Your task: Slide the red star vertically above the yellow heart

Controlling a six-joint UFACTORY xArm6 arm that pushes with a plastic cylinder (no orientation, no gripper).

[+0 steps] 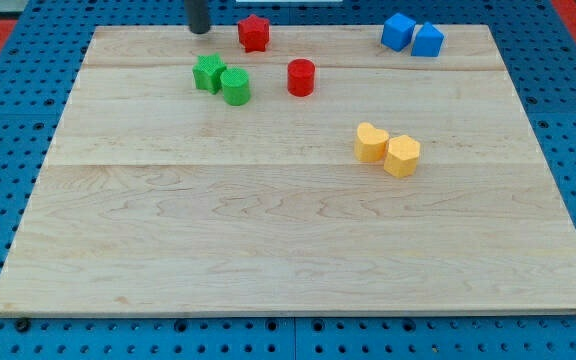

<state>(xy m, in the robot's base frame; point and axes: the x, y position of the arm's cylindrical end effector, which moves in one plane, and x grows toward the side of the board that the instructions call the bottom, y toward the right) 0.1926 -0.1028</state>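
Red star (254, 33): close to the right of my tip (199, 31), level with it and not touching, near the top edge of the worktop (268, 250). No gripper on this arm, just a bare rod, so nothing to open, close or clamp.

Just below my tip: green star (208, 73), touching a green cylinder (235, 87) on its right. Right of my tip, past the red star and a little lower: red cylinder (301, 77). Well to the right and far lower: yellow heart (371, 142), touching a yellow hexagon (402, 156). Far right, about level with my tip: left blue block (398, 31) against right blue block (428, 40), shapes unclear.

Probably light, stiff and quick to slide on smooth wood. Likely to spin if nudged on one point. Best pressed on its left side, through the middle, rightward to above the heart.
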